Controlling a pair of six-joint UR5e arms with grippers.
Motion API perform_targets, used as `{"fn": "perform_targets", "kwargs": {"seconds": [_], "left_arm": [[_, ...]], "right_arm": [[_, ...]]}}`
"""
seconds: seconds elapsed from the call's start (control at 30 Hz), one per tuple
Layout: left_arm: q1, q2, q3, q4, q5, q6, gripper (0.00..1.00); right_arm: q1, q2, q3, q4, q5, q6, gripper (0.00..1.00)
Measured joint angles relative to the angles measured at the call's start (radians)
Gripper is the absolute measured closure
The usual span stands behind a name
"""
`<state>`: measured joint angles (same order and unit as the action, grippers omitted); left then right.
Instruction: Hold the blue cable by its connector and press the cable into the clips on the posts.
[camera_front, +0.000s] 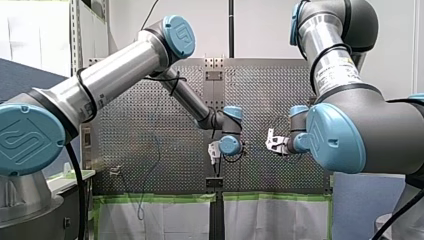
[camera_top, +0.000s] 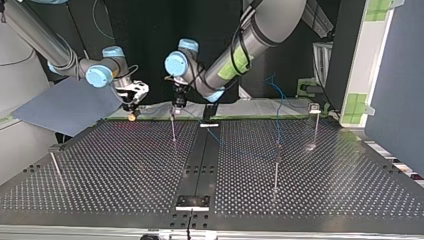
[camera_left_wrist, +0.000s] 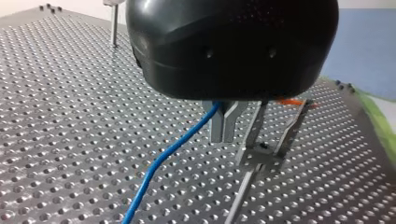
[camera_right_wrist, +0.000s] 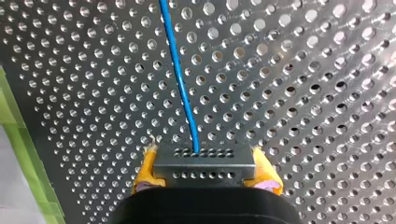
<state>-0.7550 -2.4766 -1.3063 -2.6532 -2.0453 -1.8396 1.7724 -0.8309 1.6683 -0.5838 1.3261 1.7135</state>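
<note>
In the right wrist view my right gripper (camera_right_wrist: 205, 171) is shut, its yellow pads on either side of the grey connector (camera_right_wrist: 204, 158). The blue cable (camera_right_wrist: 180, 79) runs out of the connector over the perforated table. In the left wrist view my left gripper (camera_left_wrist: 223, 139) has its metal fingers shut on the blue cable (camera_left_wrist: 173, 149), which trails down to the plate. It hangs just beside the clip on a thin post (camera_left_wrist: 258, 156). In the top view my left gripper (camera_top: 178, 104) hovers over that post (camera_top: 173, 131), and my right gripper (camera_top: 132, 112) is to its left.
More thin posts stand on the table in the top view: one in the middle right (camera_top: 276, 167), one at the far right (camera_top: 316, 125), one at the near left (camera_top: 55, 167). Small metal plates (camera_top: 192, 201) lie along the centre seam. Green tape marks the table's far edge.
</note>
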Motion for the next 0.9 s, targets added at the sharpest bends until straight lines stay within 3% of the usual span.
{"fn": "perform_targets", "kwargs": {"seconds": [0.17, 0.57, 0.9], "left_arm": [[-0.012, -0.001, 0.0, -0.025, -0.035, -0.004, 1.0], [-0.024, -0.029, 0.0, 0.021, -0.082, -0.025, 1.0], [-0.002, -0.076, 0.0, 0.07, -0.043, -0.02, 1.0]], "right_arm": [[0.003, 0.0, 0.0, 0.017, 0.0, -0.004, 1.0], [0.008, 0.001, 0.0, 0.022, -0.001, -0.009, 1.0], [0.009, 0.003, 0.0, 0.021, -0.006, -0.01, 1.0]]}}
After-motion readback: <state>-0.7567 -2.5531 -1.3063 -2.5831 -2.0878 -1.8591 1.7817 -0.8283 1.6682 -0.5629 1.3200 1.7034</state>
